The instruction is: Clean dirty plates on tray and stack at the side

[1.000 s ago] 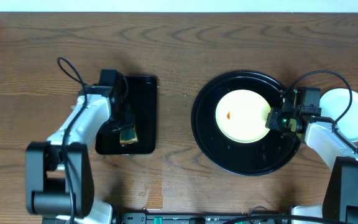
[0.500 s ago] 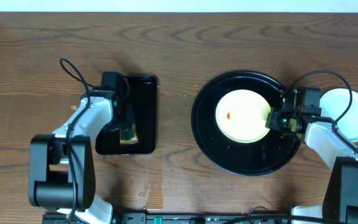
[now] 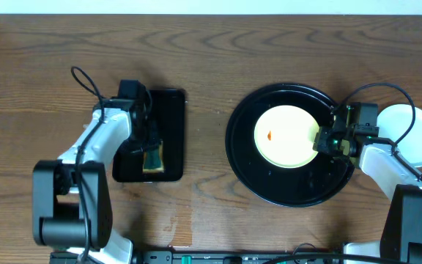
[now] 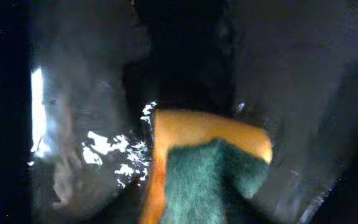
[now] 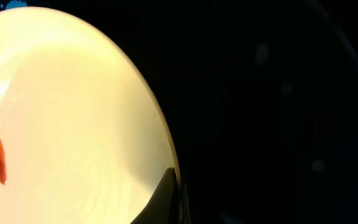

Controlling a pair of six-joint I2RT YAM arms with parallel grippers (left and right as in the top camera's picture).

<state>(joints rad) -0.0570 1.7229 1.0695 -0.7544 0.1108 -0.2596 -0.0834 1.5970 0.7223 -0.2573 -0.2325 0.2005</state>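
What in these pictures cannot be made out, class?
- Left jaws: overhead, the left arm covers them; the left wrist view is dark and blurred, so a grip on the sponge is unclear.
- Side stack: overhead, plate count unreadable from above; the right arm overlaps it.
- Plate: right wrist, cut off by the left and bottom edges.

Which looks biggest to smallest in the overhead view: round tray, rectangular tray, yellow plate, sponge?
1. round tray
2. rectangular tray, partly covered by the left arm
3. yellow plate
4. sponge
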